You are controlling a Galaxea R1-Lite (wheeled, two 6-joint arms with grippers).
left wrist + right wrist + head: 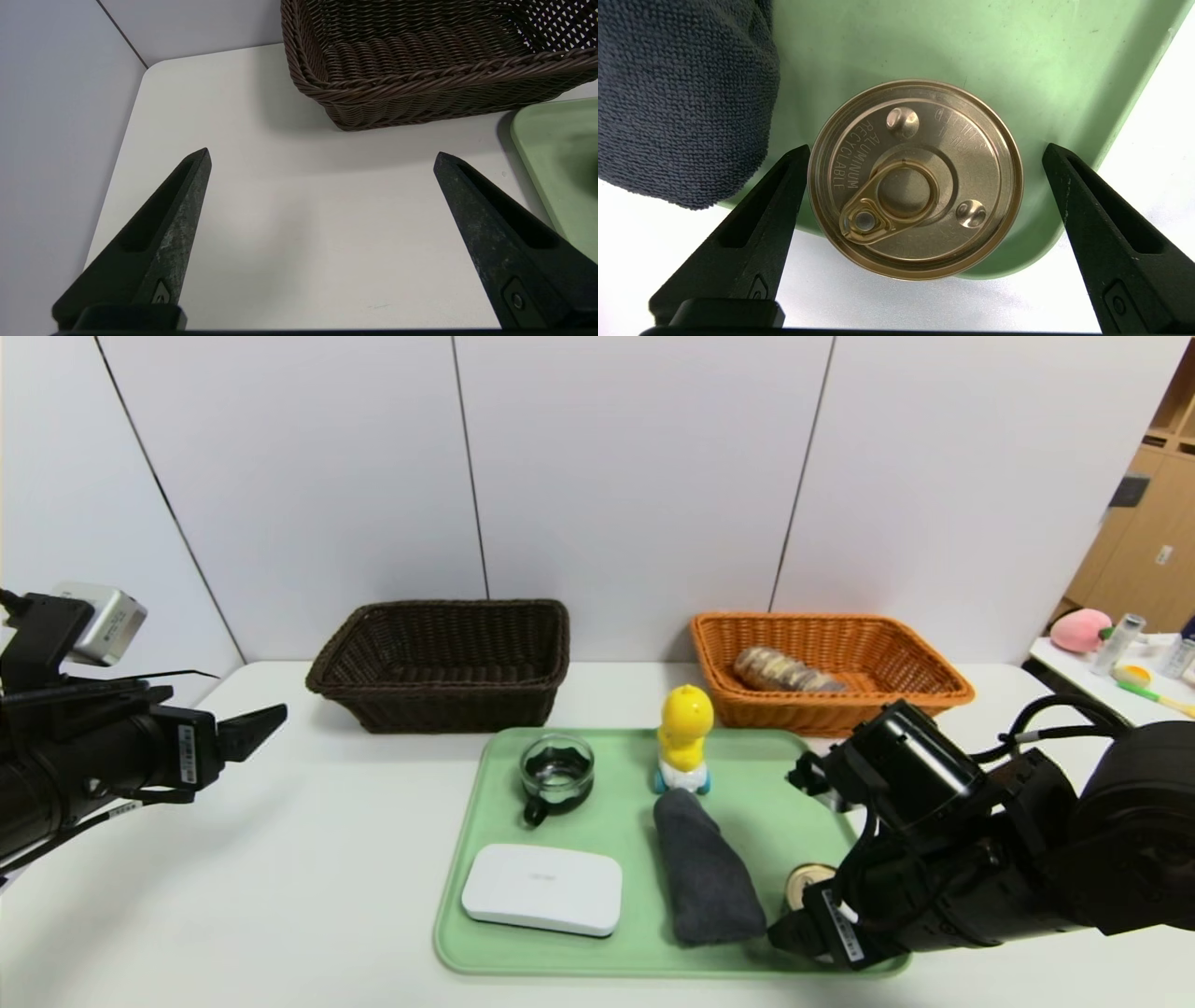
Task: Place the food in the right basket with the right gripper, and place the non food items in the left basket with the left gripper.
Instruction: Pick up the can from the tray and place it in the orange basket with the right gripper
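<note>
A round tin point(915, 179) with a gold pull-tab lid stands at the near right corner of the green tray point(747, 784). My right gripper point(924, 151) hangs open straight above the tin, one finger on each side, not closed on it. In the head view the arm hides most of the tin point(803, 879). The swirled bread roll point(784, 672) lies in the orange-tan right basket point(920, 695). On the tray are the grey cloth roll point(707, 868), yellow duck toy point(685, 737), white box point(543, 889) and glass cup point(556, 773). My left gripper point(322, 156) is open over bare table, near the dark brown left basket point(443, 695).
The grey cloth point(682, 98) lies close beside the tin. The tray's rim point(1125, 121) runs just past the tin. White wall panels stand behind both baskets. A side table point(1083, 677) with small items stands at the far right.
</note>
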